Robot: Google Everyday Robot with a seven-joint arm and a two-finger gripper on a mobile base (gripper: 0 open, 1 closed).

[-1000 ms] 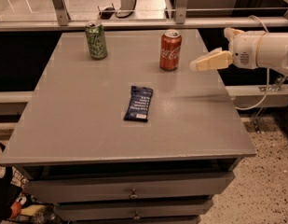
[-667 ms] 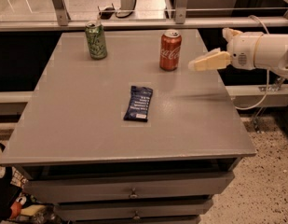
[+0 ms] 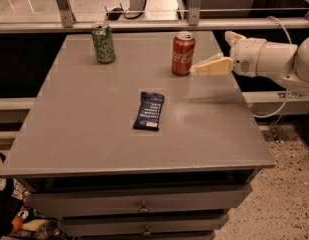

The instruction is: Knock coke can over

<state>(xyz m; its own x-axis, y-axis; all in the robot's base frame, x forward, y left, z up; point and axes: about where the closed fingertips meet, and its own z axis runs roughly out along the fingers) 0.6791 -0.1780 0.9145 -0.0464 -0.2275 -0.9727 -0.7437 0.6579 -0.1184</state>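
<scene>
The red coke can (image 3: 183, 53) stands upright near the back of the grey table (image 3: 94, 114), right of centre. My gripper (image 3: 200, 68) comes in from the right on a white arm. Its cream fingertips (image 3: 212, 66) sit just right of the can, very close to its side, a little above the table top.
A green patterned can (image 3: 103, 43) stands upright at the back left. A dark blue snack packet (image 3: 149, 110) lies flat at the table's middle. A metal railing (image 3: 144, 24) runs behind the table. Drawers (image 3: 141, 206) sit under the front edge.
My gripper has moved left, closing the gap to the coke can. The can still stands upright in the same spot.
</scene>
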